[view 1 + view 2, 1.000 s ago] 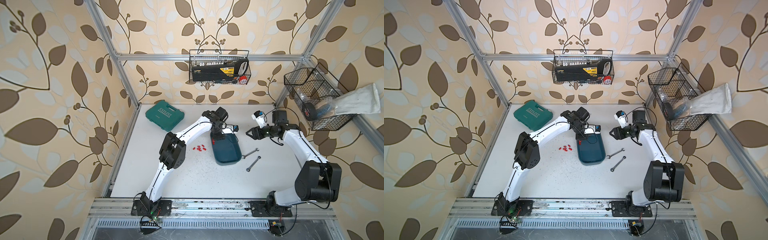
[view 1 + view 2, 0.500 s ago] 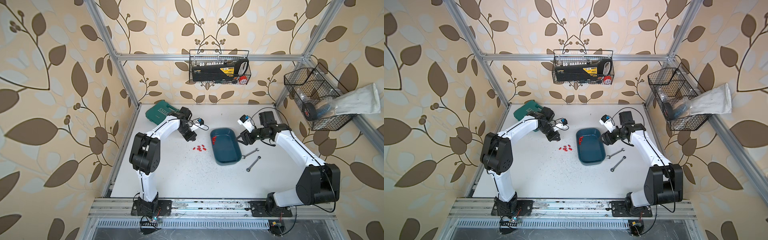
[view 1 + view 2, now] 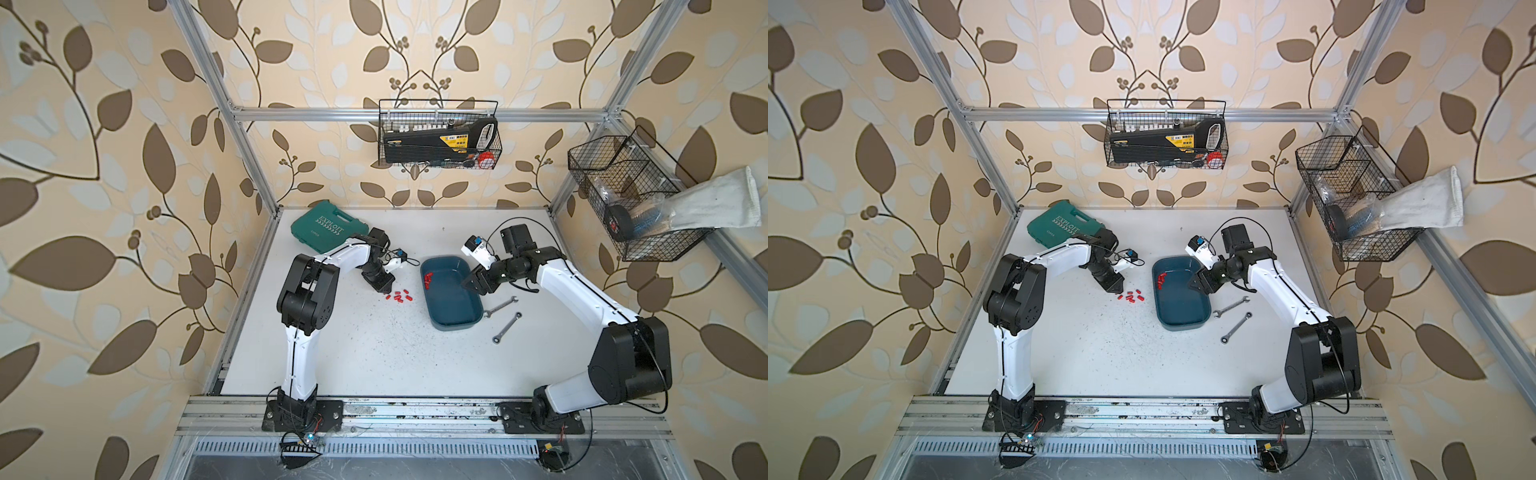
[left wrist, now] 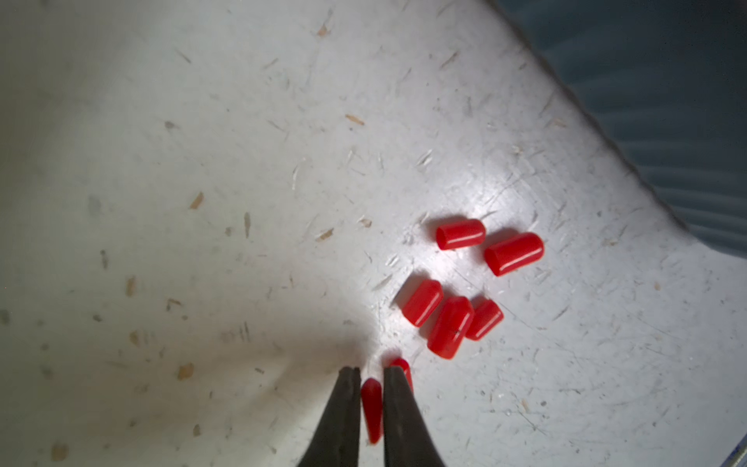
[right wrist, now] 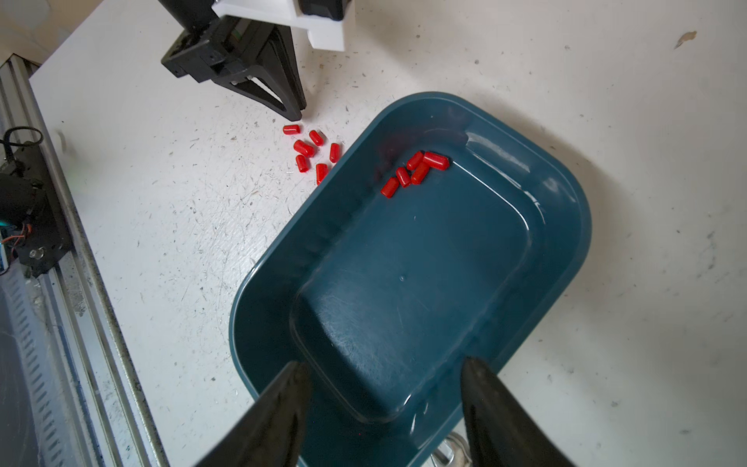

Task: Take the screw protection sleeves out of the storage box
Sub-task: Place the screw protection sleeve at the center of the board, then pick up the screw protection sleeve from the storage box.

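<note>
Against the left inner wall of the storage box (image 5: pixel 566 210), toward its far end, five screw protection sleeves (image 5: pixel 420 172) are found bunched together, red on the dark teal floor. Seven more are counted outside on the table (image 3: pixel 374 353), in a loose cluster (image 4: pixel 450 326) just left of the box and apart from its wall. One sleeve (image 4: pixel 372 408) of that cluster is seen lengthwise between the left jaws, which are set tip-down at the table and parted only narrowly. Whether it is pinched or lying free cannot be told. Another is partly hidden behind one tip. The right jaws are held wide open above the box's right rim, with nothing gripped; contact with the rim cannot be confirmed. The box is noted upright between the two arms in both top views. Two wrenches (image 3: pixel 500 306) are recorded on the table just right of the box's near end, one close to its corner. A green tool case (image 3: pixel 330 226) is noted at the far-left corner, well apart.
</note>
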`<state>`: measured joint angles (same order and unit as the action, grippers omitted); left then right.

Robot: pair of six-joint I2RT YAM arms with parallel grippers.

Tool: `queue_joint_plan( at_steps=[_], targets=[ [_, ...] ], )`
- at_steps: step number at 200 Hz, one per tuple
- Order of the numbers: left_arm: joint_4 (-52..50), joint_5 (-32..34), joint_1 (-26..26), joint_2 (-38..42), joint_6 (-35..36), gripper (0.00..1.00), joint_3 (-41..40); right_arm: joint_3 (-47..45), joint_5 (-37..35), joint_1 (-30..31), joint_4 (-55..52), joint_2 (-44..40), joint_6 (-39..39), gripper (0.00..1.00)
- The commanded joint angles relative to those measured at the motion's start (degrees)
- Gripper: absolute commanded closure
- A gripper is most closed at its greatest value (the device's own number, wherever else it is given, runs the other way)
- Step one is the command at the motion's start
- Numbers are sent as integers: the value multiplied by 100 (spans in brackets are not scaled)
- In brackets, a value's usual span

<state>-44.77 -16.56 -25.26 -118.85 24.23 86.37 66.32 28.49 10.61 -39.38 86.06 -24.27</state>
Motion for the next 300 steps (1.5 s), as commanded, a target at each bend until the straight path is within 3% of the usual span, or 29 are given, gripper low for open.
queue_joint_plan(
  at_steps=[1,99,150,171,215,300],
  targets=[
    [3,-63,-38,87,-90,78,199,38,-93,29,15,81,32,37],
    [-60,-179,58,1158,123,51,-44,354,-542,489,117,421,-520,37],
    [278,-1100,460,1945,462,31,-743,688,-872,898,849,1268,-2132,39],
    [384,-1377,594,2152,435,26,-942,1063,-1070,916,947,1852,-2593,45],
    [609,-1370,711,2584,425,22,-1234,1253,-1450,1063,1508,2524,-3254,59],
    [549,-1402,838,2822,444,20,-1219,1701,-2070,1371,1720,3294,-3879,62]
  ],
)
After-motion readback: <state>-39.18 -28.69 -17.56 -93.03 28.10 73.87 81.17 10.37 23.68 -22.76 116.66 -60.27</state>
